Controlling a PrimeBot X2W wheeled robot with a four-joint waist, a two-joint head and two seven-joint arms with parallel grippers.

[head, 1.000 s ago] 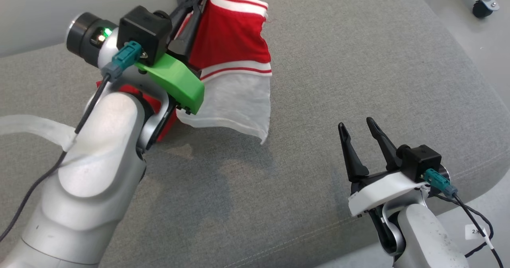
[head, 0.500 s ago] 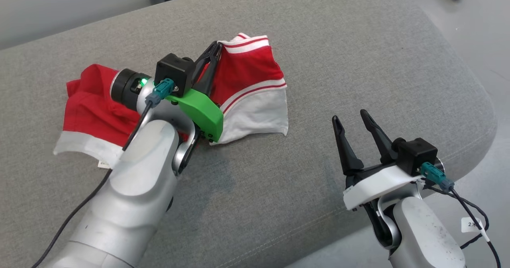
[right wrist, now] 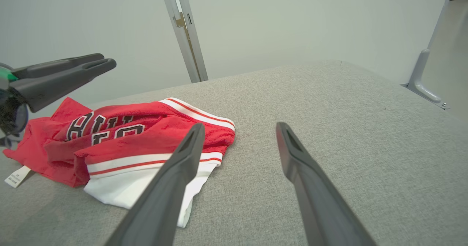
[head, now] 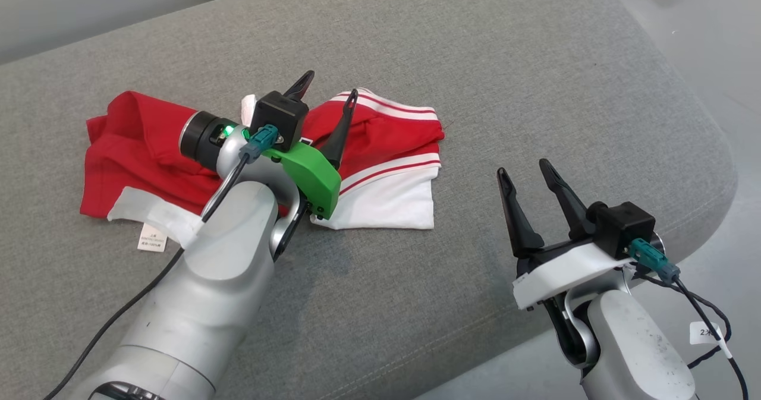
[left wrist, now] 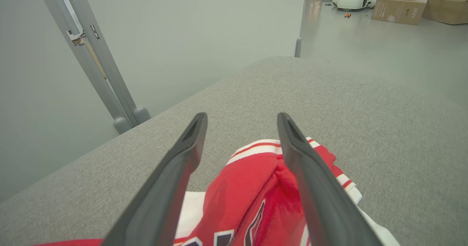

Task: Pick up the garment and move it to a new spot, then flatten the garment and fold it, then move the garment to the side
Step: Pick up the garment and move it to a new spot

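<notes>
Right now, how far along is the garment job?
Relocating looks done: the garment lies bunched on the grey cushion. In hand: nothing; the left tool hovers open above it, and the right tool is open, apart from it. Left: flattening, folding, moving it aside.

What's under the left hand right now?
The crumpled red-and-white garment lies on the grey cushion beneath the open left hand; the arm covers the garment's middle.
</notes>
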